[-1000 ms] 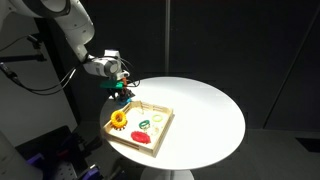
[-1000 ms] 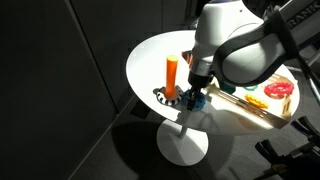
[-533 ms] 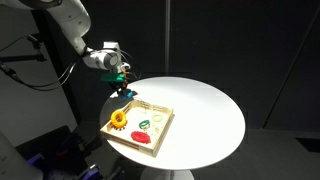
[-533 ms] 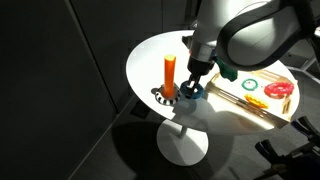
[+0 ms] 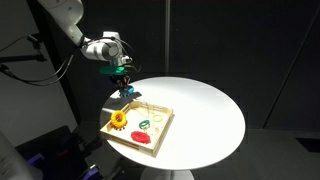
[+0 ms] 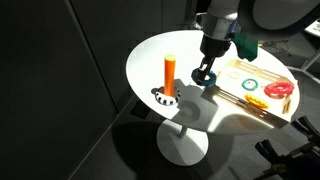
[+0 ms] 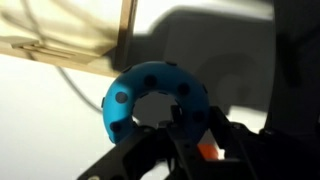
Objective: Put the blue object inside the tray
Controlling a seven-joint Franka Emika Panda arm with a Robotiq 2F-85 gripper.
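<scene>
Both exterior views look down from differing sides on the table (image 5: 215, 110) and tray (image 5: 160, 118); the wrist view sits close beside the tray's corner.

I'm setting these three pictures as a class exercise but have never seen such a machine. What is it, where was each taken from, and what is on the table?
It is one robot arm ending in a two-fingered gripper. Two pictures come from cameras standing outside the robot; the close-up comes from a camera on its wrist. On the round white table lies a shallow wooden tray holding an orange gear, a green ring and a red piece. An orange peg stands nearby. The gripper pinches the blue object, a ring, just outside the tray.
</scene>
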